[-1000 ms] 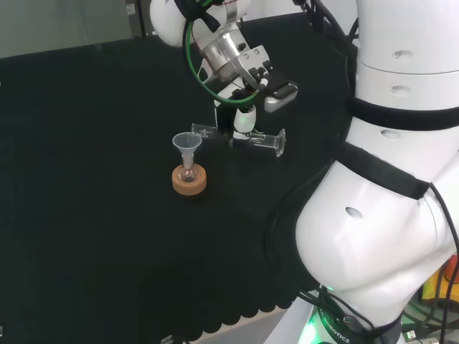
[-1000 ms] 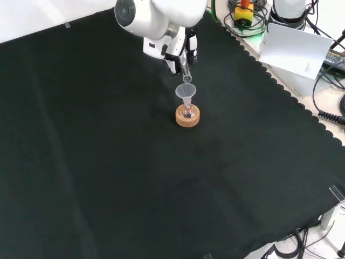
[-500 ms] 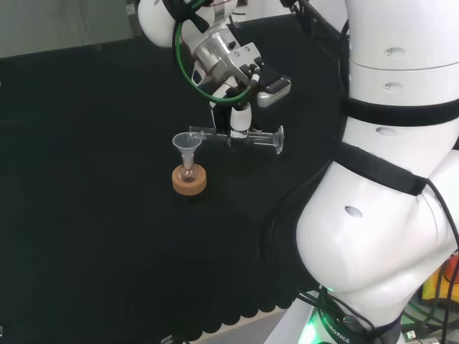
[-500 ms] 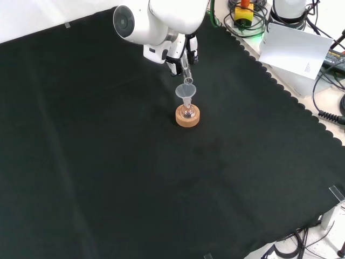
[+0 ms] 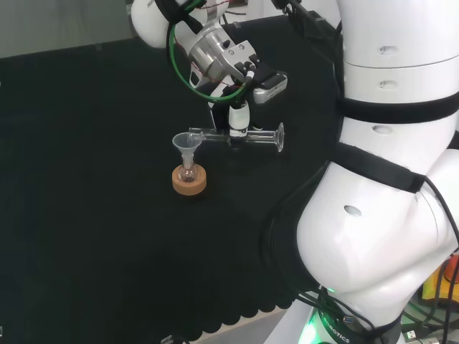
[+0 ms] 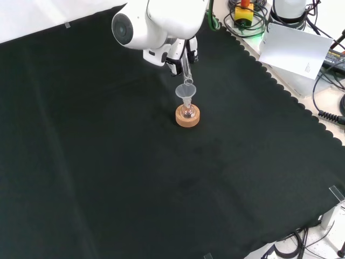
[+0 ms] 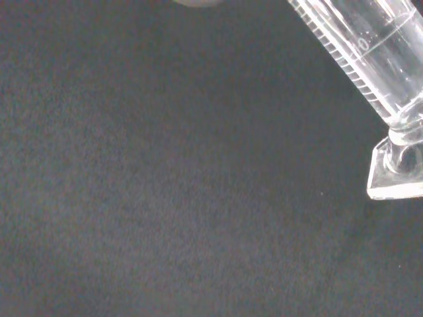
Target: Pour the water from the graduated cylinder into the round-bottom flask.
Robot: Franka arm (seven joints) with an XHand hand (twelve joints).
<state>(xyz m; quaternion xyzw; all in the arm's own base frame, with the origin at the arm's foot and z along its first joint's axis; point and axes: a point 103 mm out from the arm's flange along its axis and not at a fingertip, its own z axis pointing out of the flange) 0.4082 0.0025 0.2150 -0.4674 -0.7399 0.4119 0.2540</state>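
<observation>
Head view gives me the biggest shapes first: the arm's smooth white links (image 5: 387, 179) bulk up the right side, banded with black straps, above the matte black cloth (image 5: 86, 236) that covers the bench and ends in a scalloped edge near me. Green and black cables loop around the wrist.

From there I see the hand (image 5: 239, 120), black and white, hanging over the middle of the cloth with its fingers curled round the graduated cylinder (image 5: 247, 137). That cylinder is a slim clear glass tube, held about level, its flat foot pointing toward the arm's links and its mouth reaching left over the funnel (image 5: 186, 144). On the wrist view I get the tube up close (image 7: 370, 59): fine printed graduation lines along the wall, a narrow neck, then a flat angular glass foot. I cannot tell whether any water is left inside.

On the front view the cylinder (image 6: 186, 70) slants down from the hand (image 6: 173, 58) toward the funnel's rim (image 6: 185, 90).

The funnel is a small clear cone, its stem standing in the neck of the round-bottom flask (image 5: 188, 173). The flask is a tiny clear bulb seated upright in a tan cork ring (image 5: 189, 182), round and dull-surfaced, resting on the cloth just below the cylinder's mouth.
</observation>
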